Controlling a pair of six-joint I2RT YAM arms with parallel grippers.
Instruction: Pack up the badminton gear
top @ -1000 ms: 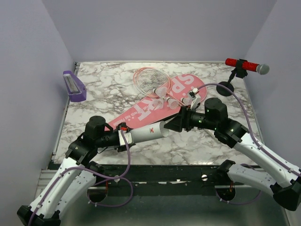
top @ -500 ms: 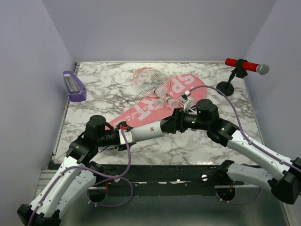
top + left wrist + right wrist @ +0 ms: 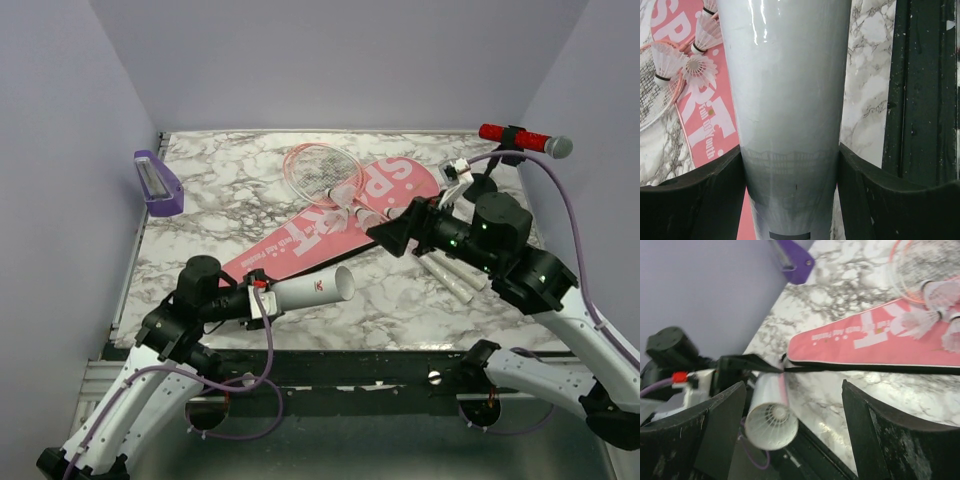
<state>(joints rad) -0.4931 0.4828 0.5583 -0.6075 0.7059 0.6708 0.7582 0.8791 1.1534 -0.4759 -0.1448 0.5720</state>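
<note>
The white tube [image 3: 310, 289] lies nearly level over the near edge of the counter [image 3: 225, 165]. The left end effector [image 3: 262, 297] is clenched around its closed end, and the left wrist view shows a dark finger pressed against each side of the barrel. The open mouth points toward the right arm, which reads as a deliberate presentation: one arm steadies the container so the other can feed it. In the right wrist view a white ribbed shape sits just inside the mouth, probably a shuttlecock already loaded, though it is too small to be sure.

The right end effector [image 3: 390, 232] is released, its fingers spread with nothing between them. It hovers between the tube mouth and the loose shuttlecocks [image 3: 355, 207]. These rest in a small cluster on the long pink bag [image 3: 300, 240], next to the SPORT lettering. My judgement is that it is placed to fetch the next one.

The bag lies flat and diagonal across the counter. The pink-framed racket [image 3: 318, 168] has its head partly on the bag's far end, so it is not yet packed. The bag likely comes last, once the tube is filled.

The purple tray [image 3: 158, 183] at the left wall and the red microphone [image 3: 522, 139] at the far right stand well apart from the work.
</note>
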